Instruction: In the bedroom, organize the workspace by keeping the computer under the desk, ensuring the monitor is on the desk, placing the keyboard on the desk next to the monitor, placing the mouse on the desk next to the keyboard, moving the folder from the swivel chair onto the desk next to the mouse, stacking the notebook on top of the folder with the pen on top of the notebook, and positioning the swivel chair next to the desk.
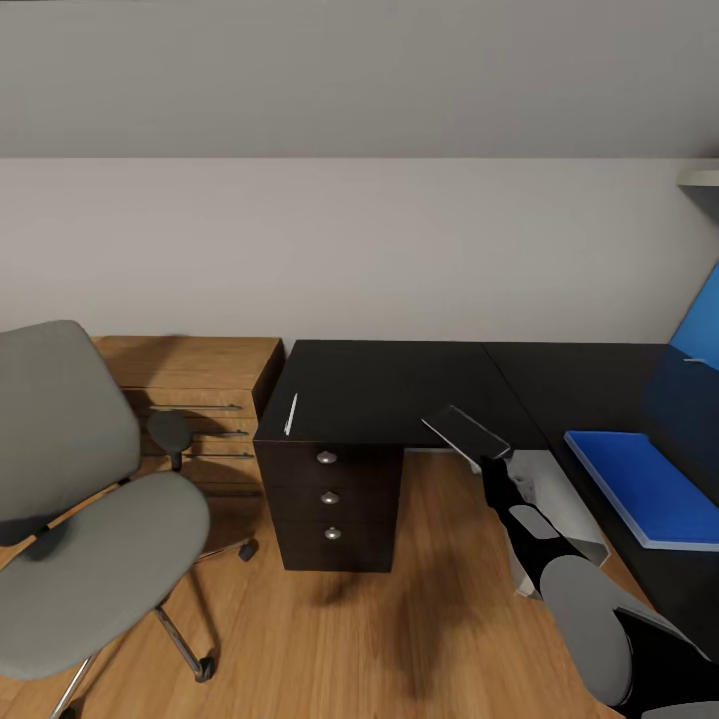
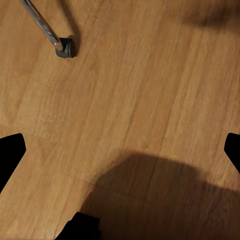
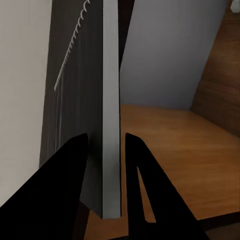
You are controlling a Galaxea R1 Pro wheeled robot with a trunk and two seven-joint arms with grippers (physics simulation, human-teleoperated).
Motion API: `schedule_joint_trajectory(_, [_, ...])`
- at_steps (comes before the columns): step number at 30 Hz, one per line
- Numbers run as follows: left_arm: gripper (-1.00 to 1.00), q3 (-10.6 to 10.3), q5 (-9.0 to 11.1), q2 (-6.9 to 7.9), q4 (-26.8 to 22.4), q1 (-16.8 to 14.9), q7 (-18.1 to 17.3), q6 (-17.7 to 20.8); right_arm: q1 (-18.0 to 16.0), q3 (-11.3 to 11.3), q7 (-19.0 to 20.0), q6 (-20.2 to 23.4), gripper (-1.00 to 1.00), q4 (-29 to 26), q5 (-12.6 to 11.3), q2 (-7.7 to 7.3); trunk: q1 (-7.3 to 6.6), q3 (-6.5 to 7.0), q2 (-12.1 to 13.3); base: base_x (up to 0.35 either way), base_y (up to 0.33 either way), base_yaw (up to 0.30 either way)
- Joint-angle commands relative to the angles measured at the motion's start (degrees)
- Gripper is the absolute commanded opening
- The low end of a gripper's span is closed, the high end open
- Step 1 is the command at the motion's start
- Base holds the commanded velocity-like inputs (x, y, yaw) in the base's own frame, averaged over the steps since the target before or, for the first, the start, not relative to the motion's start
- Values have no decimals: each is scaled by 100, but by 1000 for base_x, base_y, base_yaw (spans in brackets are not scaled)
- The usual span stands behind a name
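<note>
Right claw (image 3: 106, 150) we've got clamped on notebook (image 1: 465, 432), held over worktop (image 1: 379, 389) edge; left claw state: can't tell.

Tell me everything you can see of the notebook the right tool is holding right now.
The notebook is a thin, dark grey to black spiral-bound pad with a pale wire coil along one edge and a lighter grey page edge. The right tool is clamped on it, one finger on each cover. In the head view it is held tilted in the air over the front corner of the dark desk, above the wooden floor, touching nothing but the tool.
</note>
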Motion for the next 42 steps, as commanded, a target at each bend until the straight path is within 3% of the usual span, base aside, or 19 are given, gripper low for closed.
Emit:
schedule_joint_trajectory(1, [100, -49, 54, 5, 3, -5, 40, -26, -3, 6, 32, 0, -100, 12, -70, -1, 0, -5, -2, 0, 0, 0])
schedule_joint_trajectory(6, [100, -49, 54, 5, 3, -4, 32, -27, -4, 8, 40, 0, -100, 12, -68, -5, 0, -5, -2, 0, 0, 0])
schedule_joint_trajectory(37, [100, -49, 54, 5, 3, -2, 65, -3, 8, 7, 698, -114, -100, -135, -60, -6, -681, 552, 1241, 0, 0, 0])
schedule_joint_trajectory(41, [100, -49, 57, 5, 3, -2, 64, -2, 261, 2, 759, -249, -100, -632, -72, 39, -769, 623, 1401, 0, 0, 0])
schedule_joint_trajectory(42, [100, -49, 55, 5, 3, -3, 62, -4, 489, 1, 720, -269, -100, -1060, -76, 110, -791, 641, 1442, 0, 0, 0])
